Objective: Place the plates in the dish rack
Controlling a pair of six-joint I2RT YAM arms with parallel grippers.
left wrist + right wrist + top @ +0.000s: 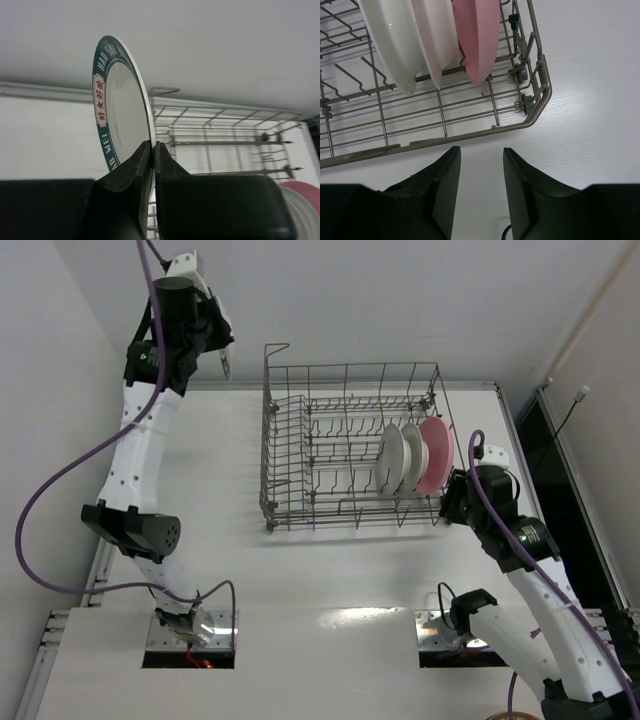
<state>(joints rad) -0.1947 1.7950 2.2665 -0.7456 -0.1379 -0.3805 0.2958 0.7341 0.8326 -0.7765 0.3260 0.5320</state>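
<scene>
My right gripper (481,152) is low over the white table (590,90), just by the near right corner of the dish rack (536,107). Its two fingers are apart and hold nothing.

Past the fingers, three plates stand on edge in the rack. They are side by side between the tines at its right end. The pink plate (476,35) is closest to the right wall. Next to it is the middle whitish plate (436,40), then the left whitish plate (395,40).

Farther off, my left gripper (152,149) is up high, to the left of the rack's far left corner. Its fingers are squeezed tight on the edge of the lettered plate (122,110). That plate is white with a dark green rim with words on it. It stands on edge in the air, outside the rack. Behind it is the pale wall (225,45).
</scene>
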